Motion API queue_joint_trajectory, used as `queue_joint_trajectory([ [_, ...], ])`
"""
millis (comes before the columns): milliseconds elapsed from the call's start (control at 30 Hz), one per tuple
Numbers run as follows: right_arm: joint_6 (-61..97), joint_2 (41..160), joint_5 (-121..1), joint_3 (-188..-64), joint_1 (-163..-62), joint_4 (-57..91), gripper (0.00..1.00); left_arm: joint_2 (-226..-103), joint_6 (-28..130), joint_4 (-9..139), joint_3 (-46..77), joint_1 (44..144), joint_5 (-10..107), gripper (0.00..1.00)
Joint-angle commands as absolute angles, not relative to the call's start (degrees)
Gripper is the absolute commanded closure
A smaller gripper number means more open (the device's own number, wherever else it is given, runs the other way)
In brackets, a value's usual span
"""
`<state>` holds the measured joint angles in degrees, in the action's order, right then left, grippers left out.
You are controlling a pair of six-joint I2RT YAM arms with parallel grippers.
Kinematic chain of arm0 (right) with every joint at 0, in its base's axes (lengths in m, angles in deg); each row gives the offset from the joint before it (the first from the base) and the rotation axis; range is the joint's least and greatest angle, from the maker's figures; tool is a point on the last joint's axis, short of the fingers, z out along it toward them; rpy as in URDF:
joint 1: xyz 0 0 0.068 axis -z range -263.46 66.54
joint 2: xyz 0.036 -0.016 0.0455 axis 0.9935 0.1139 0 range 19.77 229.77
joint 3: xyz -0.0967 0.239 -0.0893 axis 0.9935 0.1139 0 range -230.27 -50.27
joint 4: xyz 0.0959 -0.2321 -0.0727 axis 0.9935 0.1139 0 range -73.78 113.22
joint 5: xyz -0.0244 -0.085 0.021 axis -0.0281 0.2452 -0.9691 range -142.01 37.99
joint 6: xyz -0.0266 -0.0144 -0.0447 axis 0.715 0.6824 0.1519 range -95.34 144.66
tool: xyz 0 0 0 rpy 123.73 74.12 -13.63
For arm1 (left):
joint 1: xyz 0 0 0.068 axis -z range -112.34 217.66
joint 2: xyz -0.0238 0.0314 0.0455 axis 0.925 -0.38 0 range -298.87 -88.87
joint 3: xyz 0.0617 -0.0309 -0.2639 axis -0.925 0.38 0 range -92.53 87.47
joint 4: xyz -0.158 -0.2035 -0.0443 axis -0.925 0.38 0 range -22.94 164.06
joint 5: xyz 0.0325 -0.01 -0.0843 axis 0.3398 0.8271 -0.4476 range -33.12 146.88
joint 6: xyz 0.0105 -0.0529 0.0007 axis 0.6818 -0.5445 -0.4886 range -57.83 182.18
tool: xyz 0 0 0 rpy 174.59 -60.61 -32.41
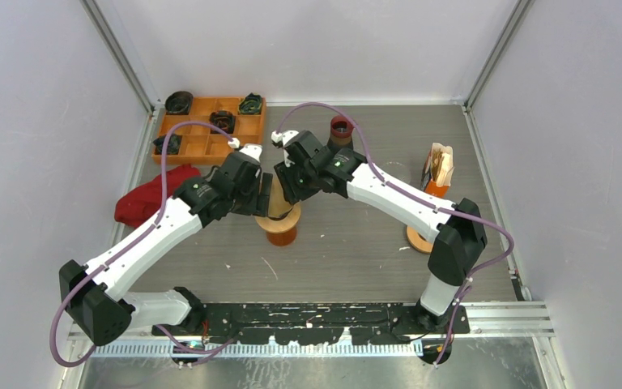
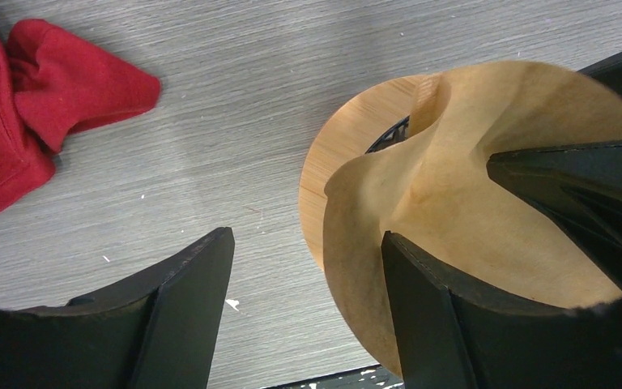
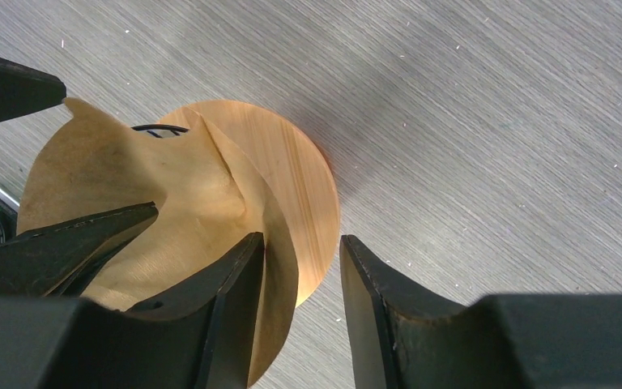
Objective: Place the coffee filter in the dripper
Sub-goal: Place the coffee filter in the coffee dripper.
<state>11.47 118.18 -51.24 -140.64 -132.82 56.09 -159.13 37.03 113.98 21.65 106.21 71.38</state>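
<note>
The dripper (image 1: 282, 230), an orange-based stand with a round wooden collar (image 2: 342, 142) (image 3: 296, 158), stands mid-table. The brown paper coffee filter (image 1: 278, 200) (image 2: 462, 194) (image 3: 121, 186) sits opened in its top, rim crumpled. My left gripper (image 1: 261, 194) (image 2: 306, 235) is open, its right finger (image 2: 429, 316) inside the cone and its left one outside, so the filter's wall lies loose between them. From the other side my right gripper (image 1: 288, 188) (image 3: 302, 238) is open too. Its left finger (image 3: 219, 308) is inside the cone, and the right finger is clear of the paper.
An orange compartment tray (image 1: 207, 146) with dark items sits at the back left. A red cloth (image 1: 147, 198) (image 2: 24, 113) lies left of the dripper. A dark red jar (image 1: 341, 127) stands behind it. A filter holder (image 1: 439, 166) and a wooden disc (image 1: 418, 239) are at the right.
</note>
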Motion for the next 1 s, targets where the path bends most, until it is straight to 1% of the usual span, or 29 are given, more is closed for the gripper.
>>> queue_joint_trajectory([
  [0,12.53,114.99,-51.3,-142.0,-132.63,54.2,0.53,-157.52,36.86,111.81,21.25,105.88,71.1,0.3],
  [433,12.09,112.69,-52.44,-142.21,-132.59,54.19,0.43,-155.82,36.42,111.36,20.94,105.87,70.15,0.27],
  [600,11.96,112.19,-52.86,-141.9,-132.61,54.18,0.41,-155.34,36.33,111.62,20.47,105.8,70.09,0.24],
  [733,12.0,111.89,-53.52,-140.89,-132.59,54.18,0.39,-155.41,36.48,111.49,19.72,105.75,70.43,0.19],
  [967,12.09,111.7,-54.47,-139.29,-132.59,54.18,0.37,-157.94,37.15,110.02,18.2,104.62,70.82,0.16],
])
